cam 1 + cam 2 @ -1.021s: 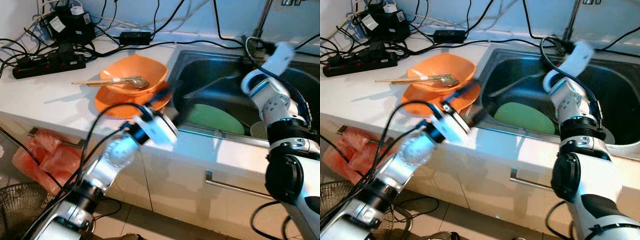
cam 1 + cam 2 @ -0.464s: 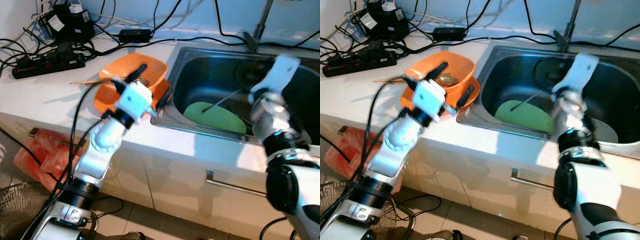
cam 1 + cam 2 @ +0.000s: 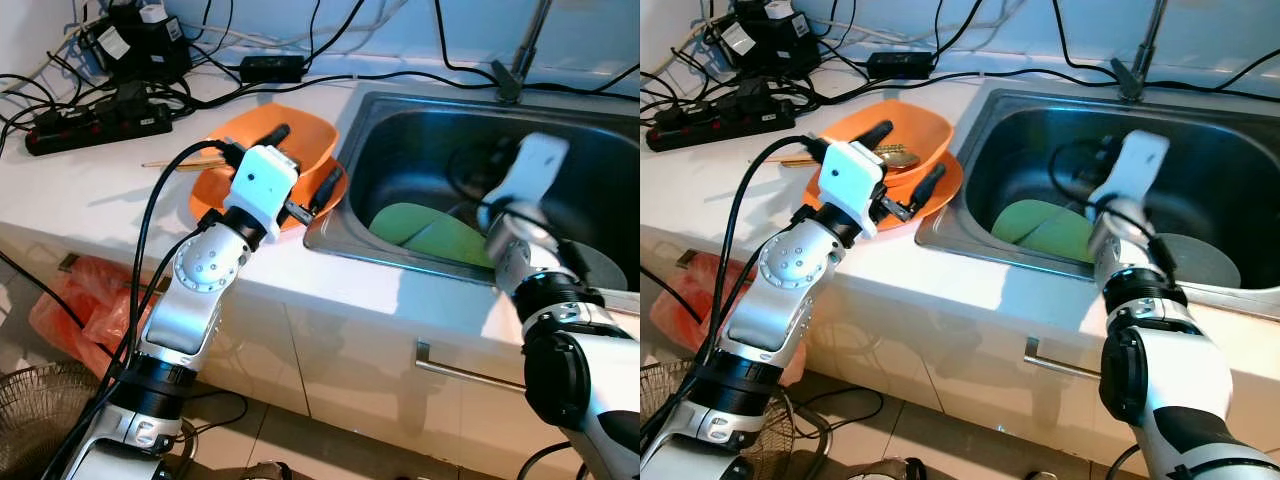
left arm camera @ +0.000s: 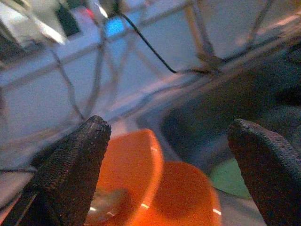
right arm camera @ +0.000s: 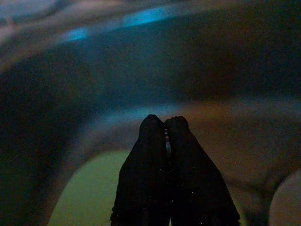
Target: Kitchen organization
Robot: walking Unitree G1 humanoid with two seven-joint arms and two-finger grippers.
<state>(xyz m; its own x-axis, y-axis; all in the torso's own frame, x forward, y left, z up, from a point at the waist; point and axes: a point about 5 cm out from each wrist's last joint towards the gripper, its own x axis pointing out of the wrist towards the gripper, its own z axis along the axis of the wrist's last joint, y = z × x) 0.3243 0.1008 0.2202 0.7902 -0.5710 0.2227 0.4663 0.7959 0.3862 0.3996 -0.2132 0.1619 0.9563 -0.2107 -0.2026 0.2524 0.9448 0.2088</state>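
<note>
An orange bowl point(image 3: 310, 135) sits on an orange plate point(image 3: 205, 200) on the white counter, with a spoon point(image 3: 897, 155) and chopsticks point(image 3: 170, 164) resting in it. My left gripper point(image 3: 300, 160) hovers open just above the bowl's near rim, its fingers point(image 4: 75, 165) spread wide on either side. A green plate point(image 3: 425, 228) lies in the steel sink point(image 3: 430, 110), beside a pale plate point(image 3: 605, 270). My right arm point(image 3: 525, 185) reaches down into the sink. The right gripper point(image 5: 164, 123) is shut just over the green plate point(image 5: 89, 193).
Power strips point(image 3: 95, 125), adapters and tangled black cables crowd the back left of the counter. The faucet base point(image 3: 510, 82) stands behind the sink. A red plastic bag point(image 3: 75, 305) and a fan point(image 3: 40, 400) are on the floor at the left, below the counter.
My left gripper moved sideways to over the orange bowl. The right gripper swung down from the sink's back toward the green plate.
</note>
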